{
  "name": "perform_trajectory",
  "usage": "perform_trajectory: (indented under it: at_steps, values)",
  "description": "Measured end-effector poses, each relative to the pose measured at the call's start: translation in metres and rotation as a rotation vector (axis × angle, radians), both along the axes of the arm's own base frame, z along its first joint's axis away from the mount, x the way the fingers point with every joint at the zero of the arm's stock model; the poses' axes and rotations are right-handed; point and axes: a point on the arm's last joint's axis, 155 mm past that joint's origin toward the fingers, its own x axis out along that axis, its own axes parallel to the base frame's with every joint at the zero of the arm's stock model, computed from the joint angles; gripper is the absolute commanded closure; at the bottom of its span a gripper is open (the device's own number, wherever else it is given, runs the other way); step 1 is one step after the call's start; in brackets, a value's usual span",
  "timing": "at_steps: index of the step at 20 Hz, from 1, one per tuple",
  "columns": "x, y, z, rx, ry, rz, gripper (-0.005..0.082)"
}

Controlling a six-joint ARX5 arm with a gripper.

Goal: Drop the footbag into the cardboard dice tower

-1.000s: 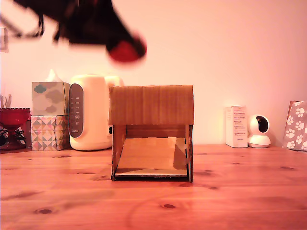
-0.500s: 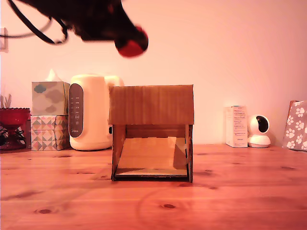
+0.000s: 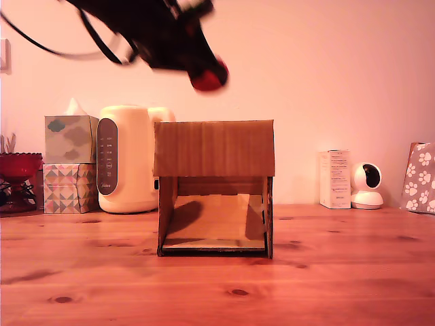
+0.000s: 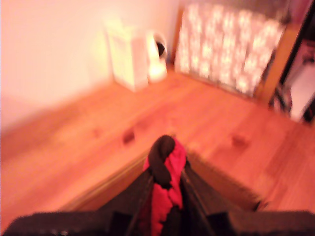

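One gripper [image 3: 201, 66], clenched on your footbag [image 3: 209, 78], hangs above the tower [image 3: 214, 148], roughly over its middle in the exterior view. Print on the white box [image 3: 335, 179] is too small to read.

Warm reddish cast, blurred wrist view

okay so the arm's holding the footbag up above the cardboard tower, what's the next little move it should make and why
Probably ease a bit further over the cardboard dice tower before letting go. In the exterior view the gripper, shut on the footbag, hangs above the tower's top, and the wrist view shows the footbag right at a cardboard edge, so releasing now might miss the opening.
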Motion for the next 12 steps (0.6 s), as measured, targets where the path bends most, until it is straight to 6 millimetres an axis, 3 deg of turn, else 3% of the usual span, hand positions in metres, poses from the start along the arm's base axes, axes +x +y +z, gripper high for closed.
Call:
perform_trajectory:
  at_steps: [3, 6, 7, 8, 10, 11, 12]
  values:
    - [0.013, 0.002, -0.021, 0.031, 0.054, 0.014, 0.0692]
    - [0.017, 0.007, -0.024, 0.034, 0.060, 0.026, 0.0685]
    - [0.019, 0.007, -0.022, 0.032, 0.056, 0.029, 0.0621]
    - [0.019, 0.007, -0.020, 0.029, 0.052, 0.029, 0.0481]
    - [0.021, 0.004, -0.011, 0.020, 0.037, 0.025, 0.0102]
    - [0.022, 0.004, -0.007, 0.015, 0.030, 0.025, 0.0039]
    - [0.022, 0.003, -0.004, 0.013, 0.027, 0.024, 0.0042]
